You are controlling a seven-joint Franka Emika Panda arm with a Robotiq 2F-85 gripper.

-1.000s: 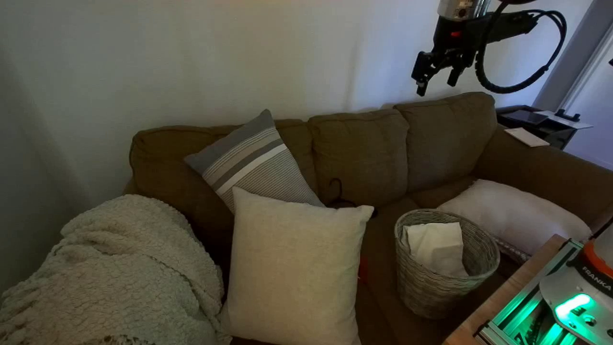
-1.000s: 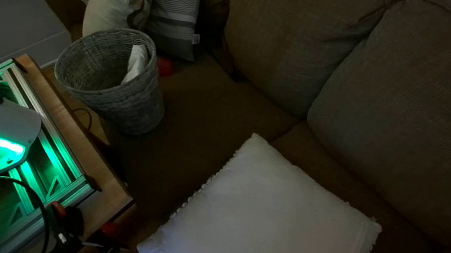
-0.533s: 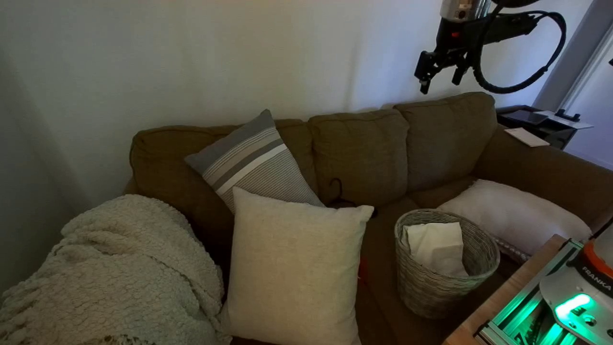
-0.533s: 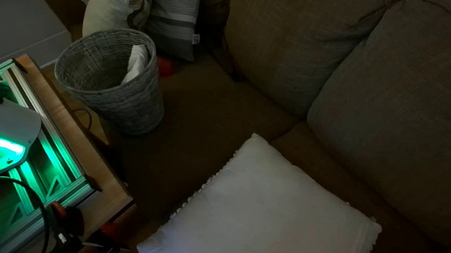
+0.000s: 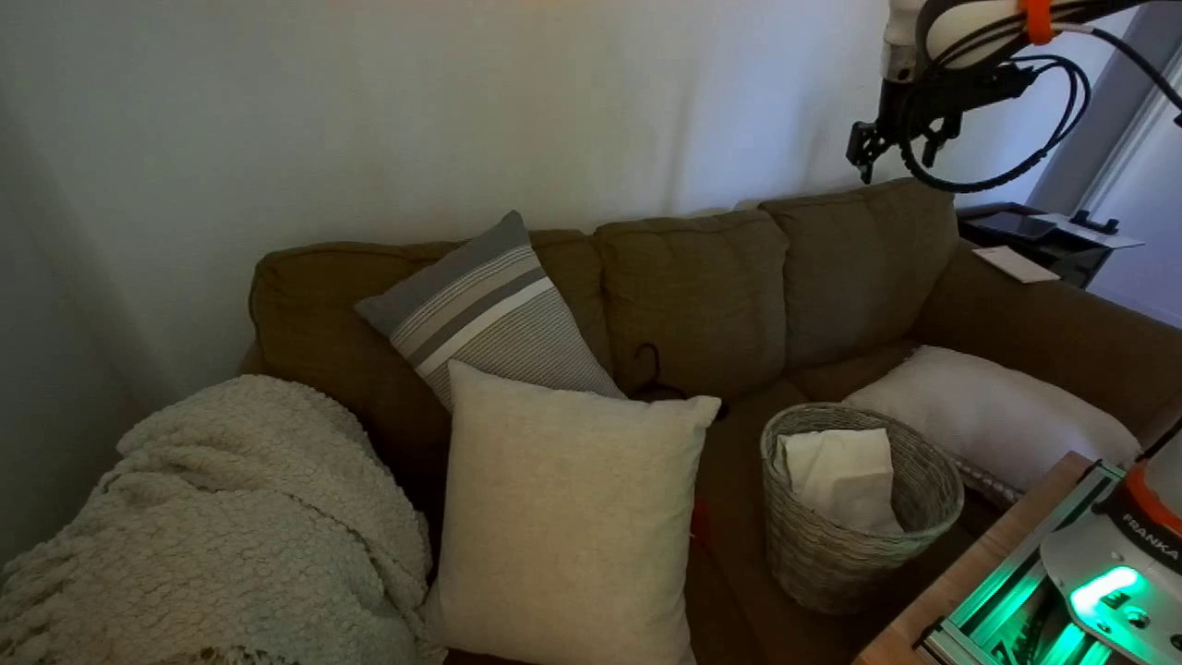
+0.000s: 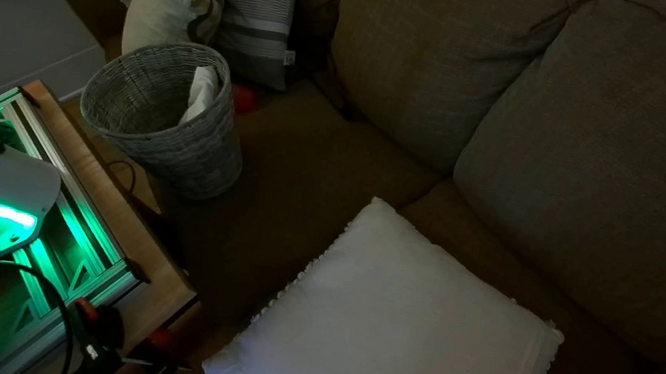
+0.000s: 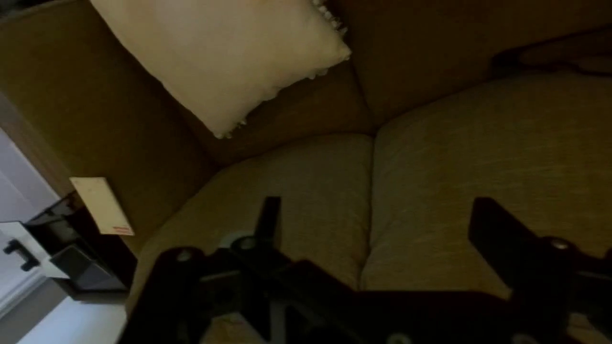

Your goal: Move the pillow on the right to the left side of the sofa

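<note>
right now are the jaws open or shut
Open: in the wrist view the fingers stand wide apart, with only sofa showing between them.

A white cloth [image 5: 842, 476] is in a basket [image 5: 817, 559]. A plain pillow [image 5: 572, 517] stands by a striped pillow [image 5: 503, 314] and fluffy blanket [image 5: 254, 526].

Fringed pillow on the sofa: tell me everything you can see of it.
The fringed pillow is off-white, squarish and softly plump, its cover looking like fabric, with small tufts along some edges. It lies on a broad face on the seat of the brown sofa, near one padded sofa arm; whether it touches that arm is unclear. The open gripper is apart from it, as is the woven basket. Its underside is hidden, and the wrist view's frame cuts part of it off.
</note>
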